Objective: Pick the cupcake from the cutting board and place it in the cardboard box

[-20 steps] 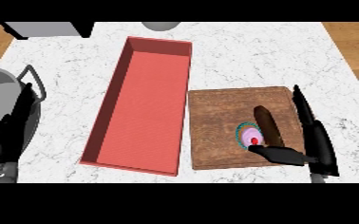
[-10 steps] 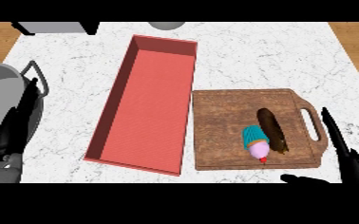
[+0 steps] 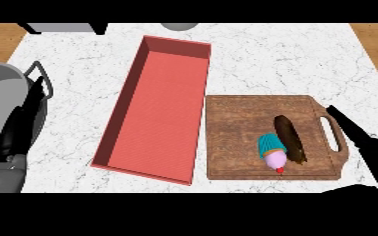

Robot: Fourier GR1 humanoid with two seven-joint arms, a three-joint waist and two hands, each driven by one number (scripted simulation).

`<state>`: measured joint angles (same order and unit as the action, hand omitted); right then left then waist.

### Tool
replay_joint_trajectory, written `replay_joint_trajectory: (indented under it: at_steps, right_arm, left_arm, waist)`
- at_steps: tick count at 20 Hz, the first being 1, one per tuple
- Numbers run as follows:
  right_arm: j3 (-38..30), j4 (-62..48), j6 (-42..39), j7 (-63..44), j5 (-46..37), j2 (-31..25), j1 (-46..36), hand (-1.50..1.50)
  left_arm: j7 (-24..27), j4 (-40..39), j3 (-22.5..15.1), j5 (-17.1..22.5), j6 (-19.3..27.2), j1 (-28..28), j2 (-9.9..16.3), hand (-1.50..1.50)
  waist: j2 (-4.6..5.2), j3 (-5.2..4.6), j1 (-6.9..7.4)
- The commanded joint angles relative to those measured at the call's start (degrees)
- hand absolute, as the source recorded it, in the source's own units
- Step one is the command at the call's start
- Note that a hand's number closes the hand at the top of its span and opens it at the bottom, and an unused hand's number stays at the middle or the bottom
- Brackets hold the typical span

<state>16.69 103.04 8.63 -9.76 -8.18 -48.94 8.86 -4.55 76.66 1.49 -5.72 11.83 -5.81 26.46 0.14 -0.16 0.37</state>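
Observation:
The cupcake [image 3: 271,151] lies tipped on its side on the wooden cutting board [image 3: 236,130], with a teal wrapper, pink frosting and a red cherry pointing at the board's near edge. A dark brown elongated shape [image 3: 290,138] lies against its right side. The long red cardboard box [image 3: 159,107] stands left of the board, and nothing shows inside it. My right hand [image 3: 353,130] is at the right edge, beyond the board's handle, fingers straight and apart from the cupcake. My left hand [image 3: 21,125] rests open at the left edge.
A grey pot [image 3: 11,80] with a black handle stands at the far left, beside my left hand. A grey round object [image 3: 179,25] and a dark grey one [image 3: 66,27] sit at the counter's back edge. White marble counter [image 3: 280,65] surrounds the box and board.
My right hand has let go of the cupcake and drawn back to the lower right. The cupcake, upright a second ago, now lies on its side.

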Motion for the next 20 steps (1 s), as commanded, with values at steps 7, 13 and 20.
replay_joint_trajectory:
  at_steps: [7,13,20]
  right_arm:
    - [6.1,-0.6,-16.9,-22.8,-0.7,5.0,-15.7,-1.5]
    - [7.7,-9.1,-19.0,-22.6,-8.7,14.0,-20.5,-1.5]
    - [0.0,-7.2,-26.5,-22.7,-10.4,17.1,-19.0,-1.5]
  left_arm:
    - [2.6,-1.1,1.3,-1.2,-1.3,0.9,-0.8,0.0]
    - [0.0,-0.4,3.7,-0.8,-3.8,-0.9,-0.6,0.0]
    - [3.7,-5.6,6.2,-3.7,-3.6,-1.9,-3.4,0.0]
  waist:
    - [-0.09,0.12,0.16]
    - [-0.06,0.16,0.11]
    - [-0.13,0.15,-0.37]
